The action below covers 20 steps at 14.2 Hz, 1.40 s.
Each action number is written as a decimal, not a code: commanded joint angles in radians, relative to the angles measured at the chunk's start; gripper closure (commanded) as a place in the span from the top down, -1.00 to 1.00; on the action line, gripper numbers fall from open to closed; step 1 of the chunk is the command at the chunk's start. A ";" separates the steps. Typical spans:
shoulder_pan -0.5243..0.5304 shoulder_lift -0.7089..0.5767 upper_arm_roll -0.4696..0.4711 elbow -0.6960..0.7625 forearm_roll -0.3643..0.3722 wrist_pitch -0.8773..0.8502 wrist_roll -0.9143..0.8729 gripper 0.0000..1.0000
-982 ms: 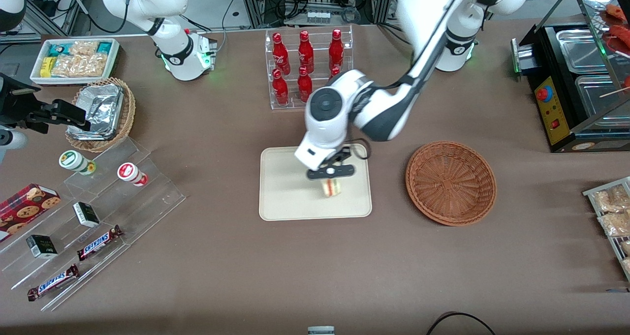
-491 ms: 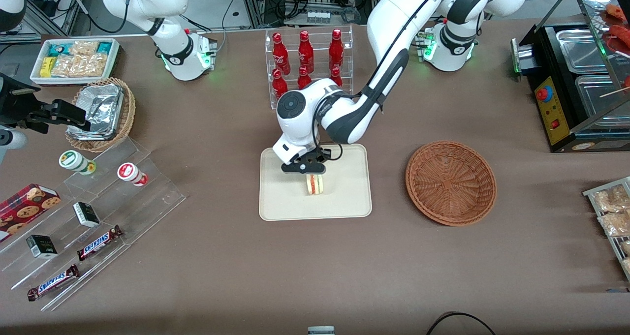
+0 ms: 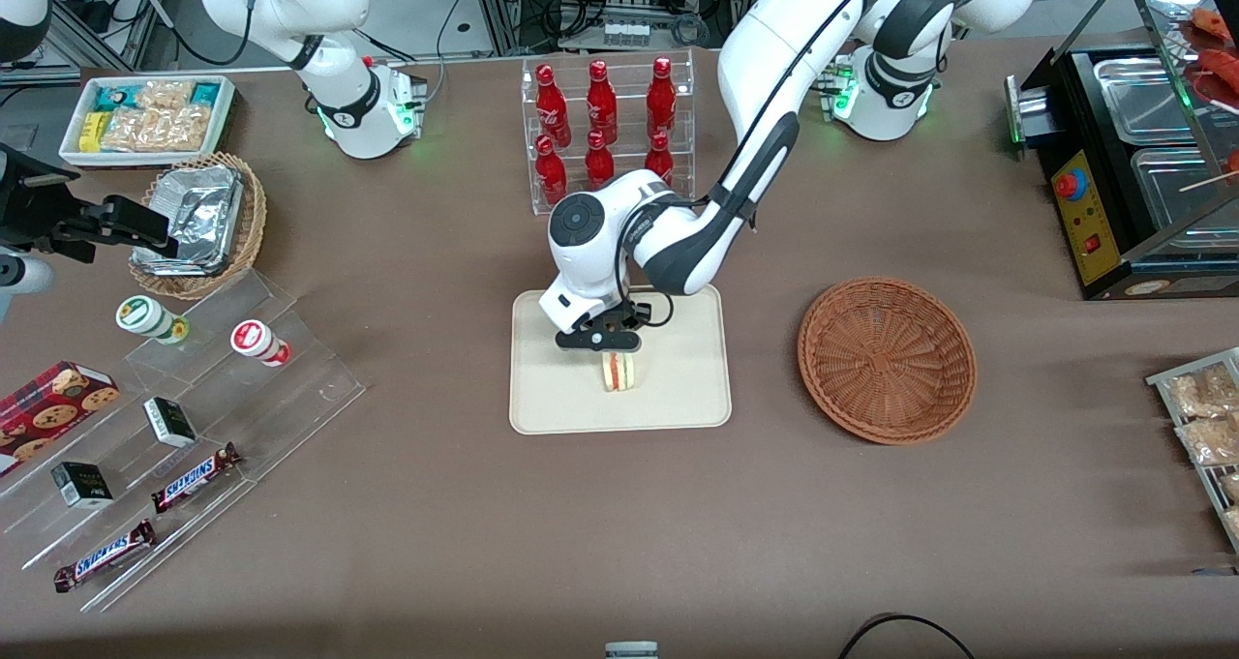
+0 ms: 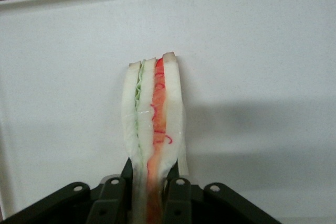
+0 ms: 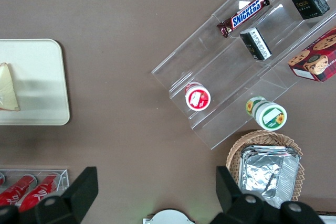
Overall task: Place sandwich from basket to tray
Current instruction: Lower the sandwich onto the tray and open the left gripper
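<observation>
Front view: since half a second ago the gripper point(image 3: 602, 348) has sunk a little lower over the tray point(image 3: 548, 399) and the sandwich point(image 3: 619, 372) now sits nearer the tray's surface, while a second ago both were more toward the working arm's end of the tray. One sandwich hangs clamped in the gripper above the middle of the one cream tray; the one reddish-brown basket point(image 3: 886, 359) lies well apart toward the working arm's end of the table, on a brown tablecloth point(image 3: 407, 543). A clear rack holds six red bottles point(image 3: 600, 122) farther from the camera than the tray; two chocolate bars point(image 3: 194, 475) lie on stepped clear shelves toward the parked arm's end, near a lighter basket of foil trays point(image 3: 198, 219). Left wrist view: the fingers point(image 4: 176, 195) press both bread faces of the sandwich point(image 4: 155, 124), its green and orange-red filling showing edge-on, over the pale tray point(image 4: 262, 51). Right wrist view: a corner of the tray point(image 5: 47, 82) shows with the sandwich point(image 5: 8, 88) over it, plus two round-lidded cups point(image 5: 198, 97) on the shelves.
</observation>
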 commanded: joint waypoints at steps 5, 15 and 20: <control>0.000 -0.064 0.009 0.035 0.014 -0.045 -0.014 1.00; 0.195 -0.401 0.017 0.027 -0.039 -0.381 -0.084 1.00; 0.330 -0.576 0.022 0.018 -0.093 -0.561 0.061 1.00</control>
